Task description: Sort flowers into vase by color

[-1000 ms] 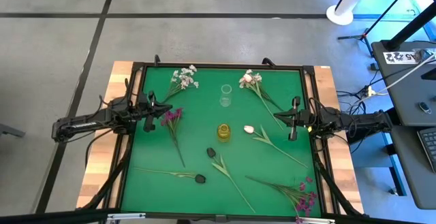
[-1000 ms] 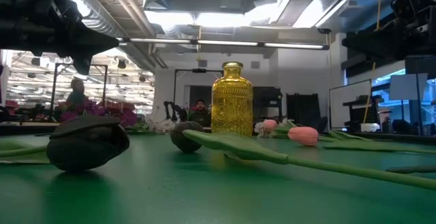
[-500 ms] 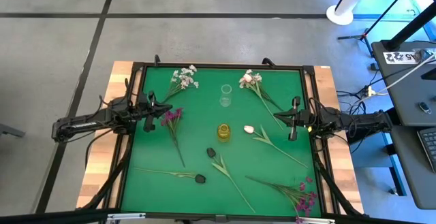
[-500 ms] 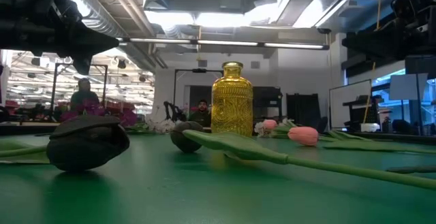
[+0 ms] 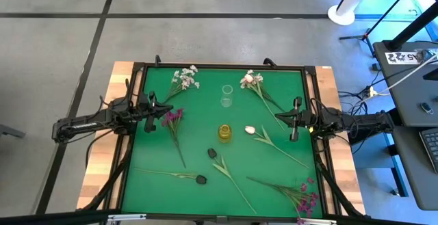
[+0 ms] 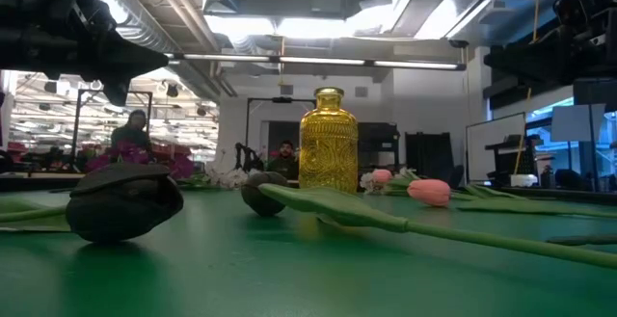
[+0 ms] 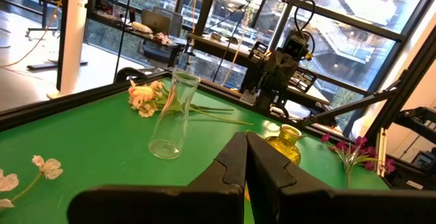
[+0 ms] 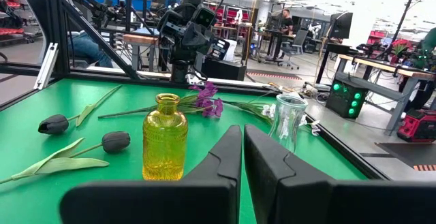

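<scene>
Magenta sprig (image 5: pixel 171 117) lies just beside the closed left gripper (image 5: pixel 152 108).

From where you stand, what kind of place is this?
Probably a robotics lab or workshop: two robot arms flank a green table strewn with cut flowers, and beyond it are desks with a person seated, a computer monitor, and cabling.

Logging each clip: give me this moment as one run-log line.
left gripper: shut, left edge, empty | right gripper: shut, right edge, empty | flowers: all on mat | yellow vase, clear vase: empty
</scene>
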Action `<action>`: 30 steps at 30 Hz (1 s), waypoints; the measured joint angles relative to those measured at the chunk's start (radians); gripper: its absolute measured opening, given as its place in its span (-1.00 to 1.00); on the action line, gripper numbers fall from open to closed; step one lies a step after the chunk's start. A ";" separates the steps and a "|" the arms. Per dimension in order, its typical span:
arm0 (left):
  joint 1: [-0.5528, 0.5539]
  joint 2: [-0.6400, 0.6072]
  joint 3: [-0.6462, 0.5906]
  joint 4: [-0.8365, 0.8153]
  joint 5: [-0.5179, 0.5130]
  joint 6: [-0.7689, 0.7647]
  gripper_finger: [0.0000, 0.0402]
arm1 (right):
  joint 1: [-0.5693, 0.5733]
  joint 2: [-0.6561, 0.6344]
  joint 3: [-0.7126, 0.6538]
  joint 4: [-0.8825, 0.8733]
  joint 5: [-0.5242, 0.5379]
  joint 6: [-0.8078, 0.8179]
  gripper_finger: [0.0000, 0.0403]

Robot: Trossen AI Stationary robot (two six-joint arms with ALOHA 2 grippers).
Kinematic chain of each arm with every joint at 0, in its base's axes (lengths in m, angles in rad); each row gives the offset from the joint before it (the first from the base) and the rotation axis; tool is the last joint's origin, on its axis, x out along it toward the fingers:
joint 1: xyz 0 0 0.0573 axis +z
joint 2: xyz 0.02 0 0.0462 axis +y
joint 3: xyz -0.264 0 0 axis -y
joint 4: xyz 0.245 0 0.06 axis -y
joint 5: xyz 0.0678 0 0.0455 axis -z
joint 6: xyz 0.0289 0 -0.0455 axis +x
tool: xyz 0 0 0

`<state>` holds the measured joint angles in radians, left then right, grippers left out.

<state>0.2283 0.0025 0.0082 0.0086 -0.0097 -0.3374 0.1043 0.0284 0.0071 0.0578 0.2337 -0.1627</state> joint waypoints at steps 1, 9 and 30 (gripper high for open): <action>0.000 0.000 0.000 0.000 0.000 0.000 -1.00 | 0.000 0.000 0.000 0.000 0.000 0.000 -0.91; 0.000 0.000 0.000 0.000 0.000 0.000 -1.00 | 0.000 0.000 0.000 0.000 0.000 0.000 -0.91; 0.000 0.000 0.000 0.000 0.000 0.000 -1.00 | 0.000 0.000 0.000 0.210 -0.178 0.095 -0.91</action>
<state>0.2287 0.0025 0.0078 0.0090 -0.0093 -0.3374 0.1047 0.0284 0.0071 0.2678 0.0558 -0.0678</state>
